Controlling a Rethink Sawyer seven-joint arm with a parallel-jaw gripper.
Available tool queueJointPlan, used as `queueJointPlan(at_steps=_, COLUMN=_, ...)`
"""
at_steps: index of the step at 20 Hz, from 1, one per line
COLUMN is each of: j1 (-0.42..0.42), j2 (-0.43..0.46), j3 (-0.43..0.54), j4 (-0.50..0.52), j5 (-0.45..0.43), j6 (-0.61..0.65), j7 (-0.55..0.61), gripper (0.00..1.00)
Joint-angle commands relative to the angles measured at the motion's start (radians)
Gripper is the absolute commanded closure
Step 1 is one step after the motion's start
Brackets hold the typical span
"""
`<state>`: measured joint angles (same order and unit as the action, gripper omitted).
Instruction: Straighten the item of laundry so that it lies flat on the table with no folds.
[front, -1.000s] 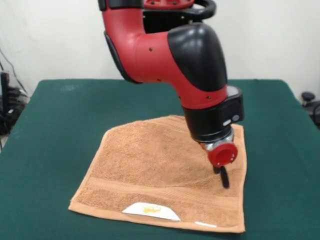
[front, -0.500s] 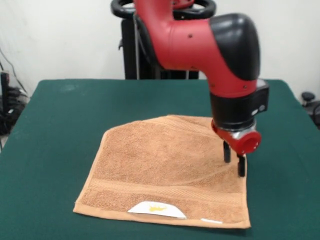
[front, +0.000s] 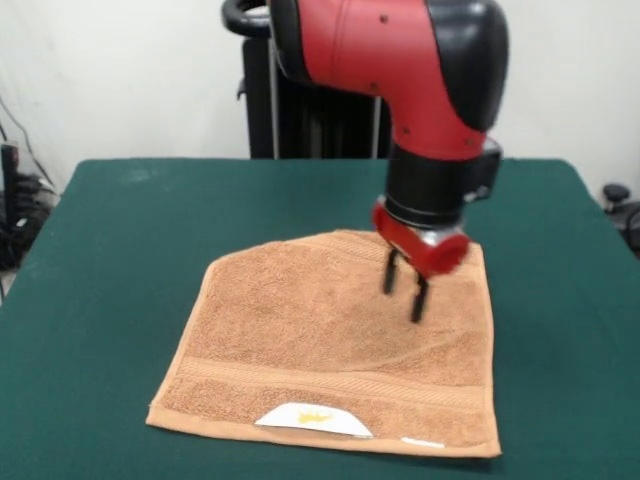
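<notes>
The arm (front: 410, 70) is cut off by the top edge and hides part of the towel's (front: 300, 330) far edge and part of the table (front: 120, 230) behind it. The gripper (front: 403, 290) is motion-blurred, its fingertips indistinct, so whether they touch the cloth cannot be told

The small, roughly square light-brown terry towel (front: 330, 340) lies spread on the large table covered in dark green felt-like cloth (front: 120, 260), toward the table's near edge and a little right of its middle, with bare cloth on every side of it. The towel's white label with a yellow mark (front: 313, 420) sits on its near edge, close to the middle of that edge. My two-fingered black gripper (front: 403, 287) hangs over the towel's far right part, fingers apart, reaching down from my red and black arm (front: 420, 70) above.
</notes>
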<state>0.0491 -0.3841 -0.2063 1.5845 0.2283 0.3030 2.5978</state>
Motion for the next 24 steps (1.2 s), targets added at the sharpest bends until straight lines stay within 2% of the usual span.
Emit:
queueJointPlan(at_steps=1, j1=0.064, j2=0.023, j3=-0.265, j4=-0.015, j5=-0.068, j6=0.167, j7=0.11, gripper=0.0)
queueJointPlan(at_steps=4, j1=0.032, j2=0.015, j3=-0.252, j4=0.0, j5=-0.076, j6=0.147, j7=0.086, gripper=0.0)
queueJointPlan(at_steps=11, j1=-0.091, j2=0.067, j3=-0.15, j4=0.013, j5=-0.101, j6=0.022, j7=0.03, gripper=0.0)
queueJointPlan(at_steps=14, j1=-0.226, j2=0.115, j3=0.003, j4=0.016, j5=-0.147, j6=-0.123, j7=-0.048, gripper=0.0)
queueJointPlan(at_steps=15, j1=-0.294, j2=0.133, j3=0.079, j4=0.018, j5=-0.179, j6=-0.166, j7=-0.095, gripper=0.0)
queueJointPlan(at_steps=17, j1=-0.392, j2=0.175, j3=0.187, j4=0.005, j5=-0.234, j6=-0.194, j7=-0.159, gripper=0.0)
queueJointPlan(at_steps=20, j1=-0.483, j2=0.211, j3=0.283, j4=-0.022, j5=-0.304, j6=-0.122, j7=-0.225, gripper=0.0)
queueJointPlan(at_steps=24, j1=-0.543, j2=0.233, j3=0.345, j4=-0.055, j5=-0.364, j6=0.001, j7=-0.264, gripper=0.0)
